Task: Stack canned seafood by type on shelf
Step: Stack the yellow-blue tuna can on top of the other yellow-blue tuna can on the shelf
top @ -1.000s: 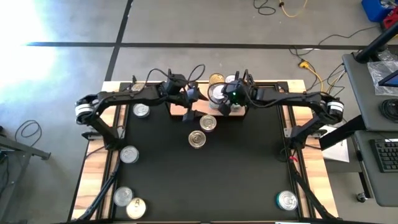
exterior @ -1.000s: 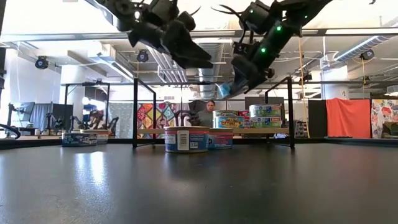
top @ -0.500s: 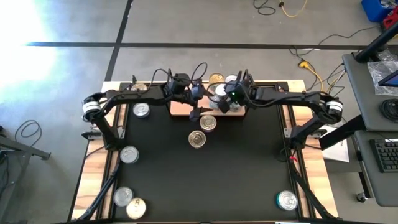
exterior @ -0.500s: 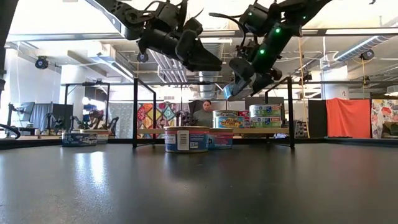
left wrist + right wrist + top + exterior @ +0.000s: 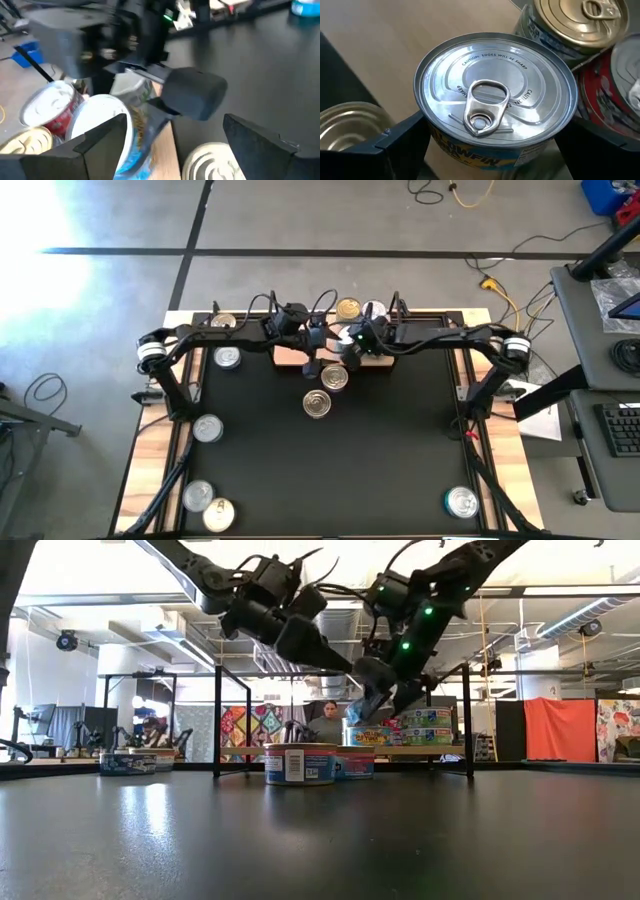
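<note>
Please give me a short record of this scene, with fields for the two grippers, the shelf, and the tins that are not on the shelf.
right gripper: closed on a silver-lidded tin, holding it over the shelf
left gripper: open, holding nothing, above the shelf's front edge
shelf: at the table's far edge, carrying several tins
loose tins: two on the table just in front of the shelf, others near the left edge and one at the near right corner

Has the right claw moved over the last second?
Yes. In the high view the right claw shifted along the shelf toward the left arm's side, lowering the silver-lidded tin it already held.
</note>
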Robot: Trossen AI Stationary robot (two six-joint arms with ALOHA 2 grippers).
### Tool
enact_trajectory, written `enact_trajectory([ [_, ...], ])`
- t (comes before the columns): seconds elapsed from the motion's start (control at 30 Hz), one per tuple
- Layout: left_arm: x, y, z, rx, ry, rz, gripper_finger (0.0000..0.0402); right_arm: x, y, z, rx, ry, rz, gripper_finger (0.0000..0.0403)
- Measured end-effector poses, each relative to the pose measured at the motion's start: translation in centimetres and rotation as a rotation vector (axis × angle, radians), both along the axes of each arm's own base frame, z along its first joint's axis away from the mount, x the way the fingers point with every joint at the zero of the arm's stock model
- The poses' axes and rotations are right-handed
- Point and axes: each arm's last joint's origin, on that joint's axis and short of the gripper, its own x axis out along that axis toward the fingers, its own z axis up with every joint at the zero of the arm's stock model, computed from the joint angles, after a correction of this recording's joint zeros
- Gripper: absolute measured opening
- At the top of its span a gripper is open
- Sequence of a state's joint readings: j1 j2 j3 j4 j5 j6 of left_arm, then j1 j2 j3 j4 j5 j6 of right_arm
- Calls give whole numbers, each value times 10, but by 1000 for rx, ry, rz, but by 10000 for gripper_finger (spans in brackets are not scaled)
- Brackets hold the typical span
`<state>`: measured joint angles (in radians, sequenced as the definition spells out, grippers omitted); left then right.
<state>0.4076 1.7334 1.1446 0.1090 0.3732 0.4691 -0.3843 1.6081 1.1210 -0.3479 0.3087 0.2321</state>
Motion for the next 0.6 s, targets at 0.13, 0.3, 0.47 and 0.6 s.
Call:
enact_trajectory([
  [0.13, 0, 1, -7, 28, 44, 6, 316, 10, -4, 4, 1, 6, 17, 368],
  [0.3, 2, 4, -17, 73, 65, -16, 316, 12, -5, 7, 30, 23, 20, 368],
  [0.47, 7, 9, -29, 116, 76, -2, 316, 11, -5, 6, 44, 29, -3, 368],
  [0.6, 9, 12, -30, 127, 54, 6, 316, 12, -5, 5, 46, 24, -14, 368],
])
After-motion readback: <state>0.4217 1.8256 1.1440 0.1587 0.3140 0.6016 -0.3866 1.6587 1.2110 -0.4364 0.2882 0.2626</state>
